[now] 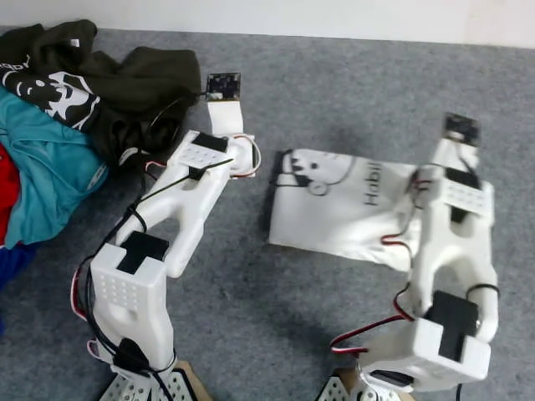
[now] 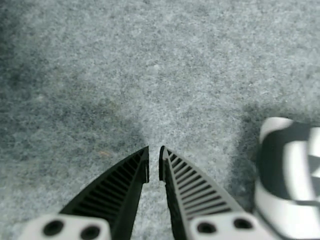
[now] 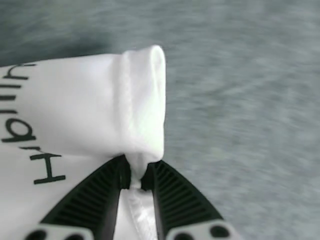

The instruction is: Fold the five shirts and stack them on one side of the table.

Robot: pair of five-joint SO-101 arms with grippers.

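White shirt (image 1: 343,209) lies partly folded mid-counter, between the two arms. Right hand (image 3: 136,175) is clamped on a pinch of fabric at the shirt's edge, just below a rolled hem, with the fingers closed down to cloth thickness. Left hand (image 2: 154,160) is all but closed, only a sliver of gap and nothing in it, over bare counter (image 2: 100,75) near the shirt's opposite edge.

The rest sit heaped at the counter's left side in the high view: black shirt (image 1: 125,83) on top, teal shirt (image 1: 50,167) beside it, red shirt (image 1: 5,200) and blue shirt (image 1: 10,259) at the edge. None looks folded.

Handling, my read: thin knit, light and limp with no stiffness, so it'll droop and drag on the fuzzy counter. Grab hems, seams or corners, since doubled layers hold better. A single pinch lets it swing and unfold.

Print: the white shirt has black lettering plus a line drawing, and the black shirt has a white graphic. Not transcribing either.
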